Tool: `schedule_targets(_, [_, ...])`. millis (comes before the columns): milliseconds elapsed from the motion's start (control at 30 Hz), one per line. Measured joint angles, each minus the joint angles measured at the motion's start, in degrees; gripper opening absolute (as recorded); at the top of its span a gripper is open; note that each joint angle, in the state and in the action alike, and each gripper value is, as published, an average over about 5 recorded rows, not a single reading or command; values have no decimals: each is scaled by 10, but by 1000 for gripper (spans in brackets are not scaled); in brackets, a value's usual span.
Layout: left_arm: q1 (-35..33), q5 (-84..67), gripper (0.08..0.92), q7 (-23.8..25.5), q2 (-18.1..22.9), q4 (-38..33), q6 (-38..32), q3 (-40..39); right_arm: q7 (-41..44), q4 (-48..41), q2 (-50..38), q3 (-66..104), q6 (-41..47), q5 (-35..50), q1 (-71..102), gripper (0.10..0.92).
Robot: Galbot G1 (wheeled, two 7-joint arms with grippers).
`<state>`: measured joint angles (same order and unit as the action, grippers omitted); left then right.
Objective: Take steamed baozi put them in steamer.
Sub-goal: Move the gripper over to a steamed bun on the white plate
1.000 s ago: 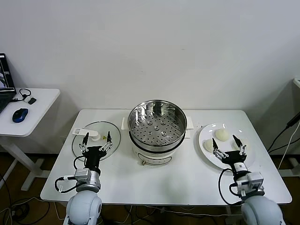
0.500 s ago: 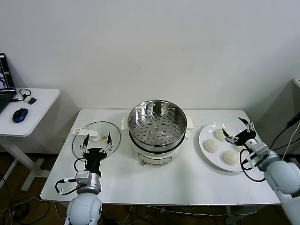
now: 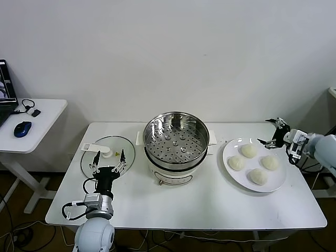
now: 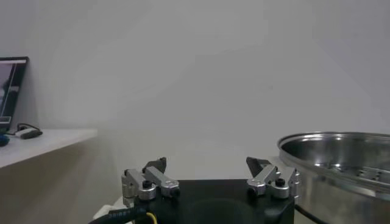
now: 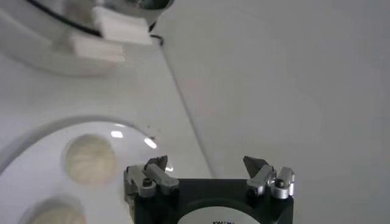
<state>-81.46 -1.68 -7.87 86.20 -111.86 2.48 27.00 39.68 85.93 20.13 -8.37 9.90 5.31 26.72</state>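
Observation:
Several cream-white steamed baozi lie on a round white plate to the right of the steamer, a shiny steel pot holding a bare perforated tray. My right gripper hovers open and holding nothing just past the plate's far right rim, apart from the buns. Its wrist view shows the open right gripper above the table beside the plate, with two baozi in view below it. My left gripper is parked open near the front left, and the left wrist view shows it with the steamer beside it.
A flat glass lid with a white handle lies on the table left of the steamer, just behind the left gripper. A side table with a blue mouse stands at far left. The steamer's white side handle shows in the right wrist view.
My right arm has swung up from the table's front edge to the far right behind the plate, uncovering the buns. Its jaws stayed open. The left arm has not moved.

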Motion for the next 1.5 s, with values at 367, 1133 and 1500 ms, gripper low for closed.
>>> schedule_targets(367, [-2,-5,823,4,1,13,-10,-1,127,-165,49,-391,-84,42,-341,823])
schedule_targets(1133, [5,-41,823,7,-17,42,-35,9,231,-536,296,-600,-201,56,-425,823])
schedule_targets(1500, [6,-55,823,11,-30,58,-40,10,240,-633,360,-572,-228,25,-396,823])
